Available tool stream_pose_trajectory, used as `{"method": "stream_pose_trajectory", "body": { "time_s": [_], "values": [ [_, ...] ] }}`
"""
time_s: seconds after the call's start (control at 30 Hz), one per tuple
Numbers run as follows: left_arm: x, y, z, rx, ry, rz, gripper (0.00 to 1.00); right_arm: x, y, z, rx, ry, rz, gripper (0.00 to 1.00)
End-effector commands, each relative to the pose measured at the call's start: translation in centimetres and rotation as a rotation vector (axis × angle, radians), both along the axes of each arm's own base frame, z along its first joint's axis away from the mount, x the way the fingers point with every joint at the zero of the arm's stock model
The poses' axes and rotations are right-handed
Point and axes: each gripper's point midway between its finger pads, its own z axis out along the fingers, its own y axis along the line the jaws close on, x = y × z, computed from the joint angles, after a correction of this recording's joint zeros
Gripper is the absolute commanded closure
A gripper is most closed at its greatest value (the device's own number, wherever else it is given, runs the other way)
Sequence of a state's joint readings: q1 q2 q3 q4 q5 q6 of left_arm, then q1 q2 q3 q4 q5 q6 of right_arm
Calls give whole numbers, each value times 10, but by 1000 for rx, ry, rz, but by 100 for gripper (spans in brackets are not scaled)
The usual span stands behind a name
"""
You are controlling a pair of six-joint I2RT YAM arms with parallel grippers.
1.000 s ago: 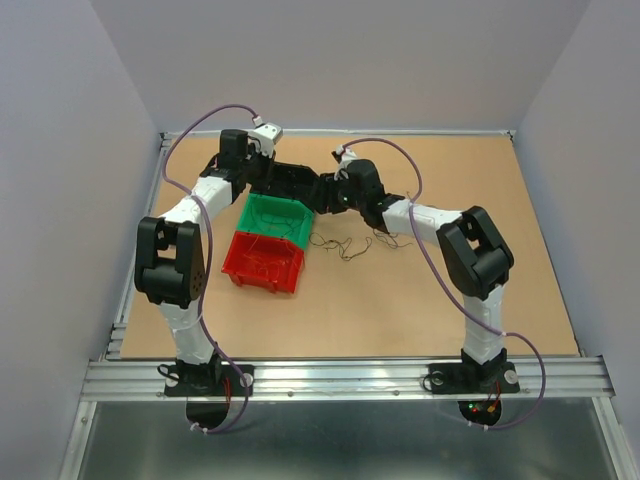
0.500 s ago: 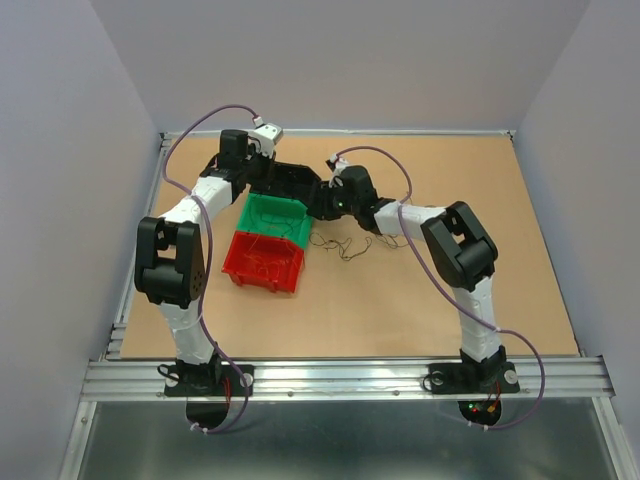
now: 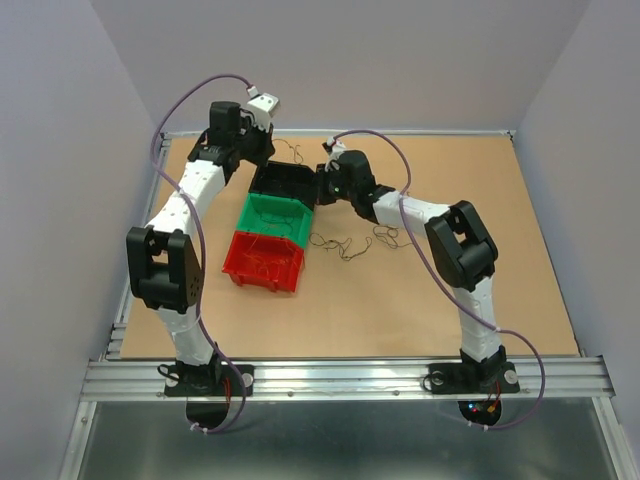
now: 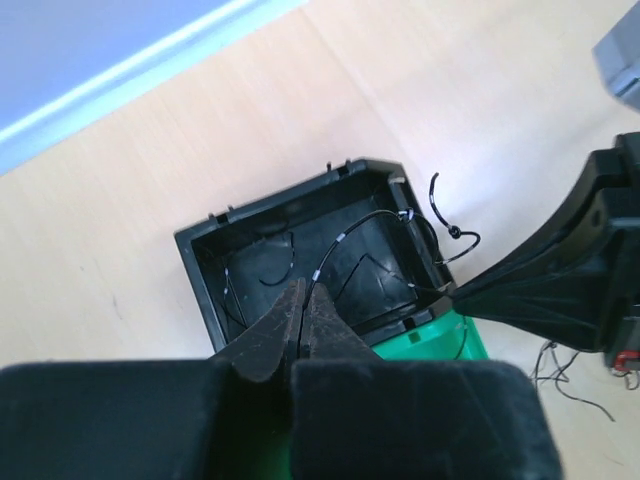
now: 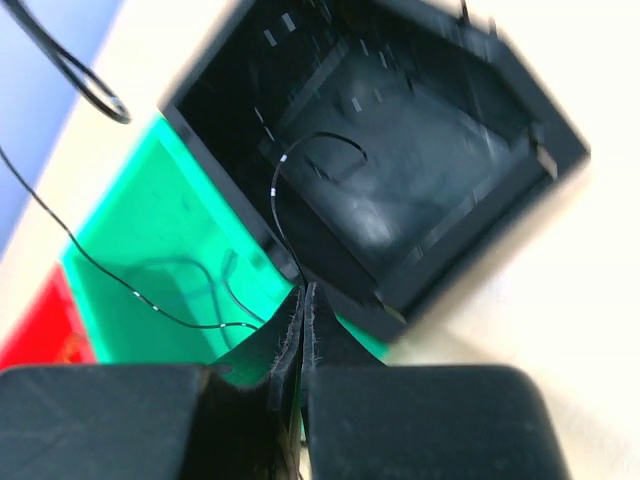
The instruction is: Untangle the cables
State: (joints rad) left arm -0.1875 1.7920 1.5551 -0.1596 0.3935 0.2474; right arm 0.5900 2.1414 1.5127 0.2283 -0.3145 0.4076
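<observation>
cable (image 4: 340, 238) gripped: left end effector (image 4: 303, 300), right end effector (image 5: 303, 300), over black bin (image 4: 265, 200) rim

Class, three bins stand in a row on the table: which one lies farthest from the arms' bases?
The black bin, at the row's far end; the green bin is in the middle and the red bin nearest the bases.
</observation>
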Motion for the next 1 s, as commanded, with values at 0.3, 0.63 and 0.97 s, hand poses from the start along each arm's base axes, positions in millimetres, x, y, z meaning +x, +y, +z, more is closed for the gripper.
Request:
{"method": "stream_pose_trajectory", "body": {
  "time_s": [0.3,0.63,0.97],
  "values": [
    [20,1,138,-58,-264,21,100,42,5,62,86,-138,8,100],
    [74,-1,150,8,-474,16,100,69,7,49,89,-148,-3,100],
    [85,-15,93,18,-570,-75,100,74,6,28,56,-203,-4,99]
  ]
}}
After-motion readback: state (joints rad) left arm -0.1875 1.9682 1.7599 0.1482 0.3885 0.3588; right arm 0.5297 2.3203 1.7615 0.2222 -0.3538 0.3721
